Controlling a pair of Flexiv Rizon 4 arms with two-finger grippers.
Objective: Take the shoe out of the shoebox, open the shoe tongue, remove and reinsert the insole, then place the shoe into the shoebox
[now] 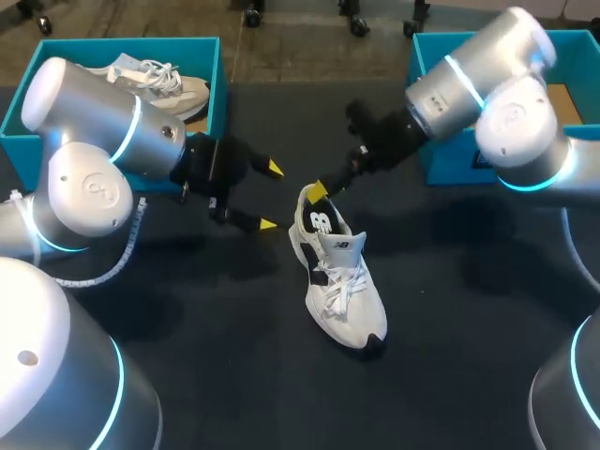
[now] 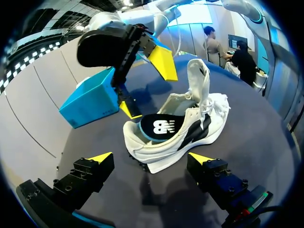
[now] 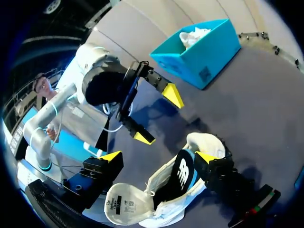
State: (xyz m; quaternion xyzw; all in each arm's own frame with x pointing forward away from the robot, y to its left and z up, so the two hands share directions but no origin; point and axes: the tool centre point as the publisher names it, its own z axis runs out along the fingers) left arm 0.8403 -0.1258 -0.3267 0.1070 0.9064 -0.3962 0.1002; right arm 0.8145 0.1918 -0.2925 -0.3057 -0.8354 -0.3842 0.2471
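Resting upright on the dark counter (image 1: 450, 309), the white-and-black laced sneaker (image 1: 342, 281) runs heel-far to toe-near, its heel opening between the parted fingers of the nearer right end effector (image 3: 159, 157), while the left end effector (image 1: 270, 196), likewise parted, hovers just beside the heel.

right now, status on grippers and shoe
Left gripper open, beside heel. Right gripper open, at heel. Shoe on table, tongue up, insole in. Grippers close to each other.
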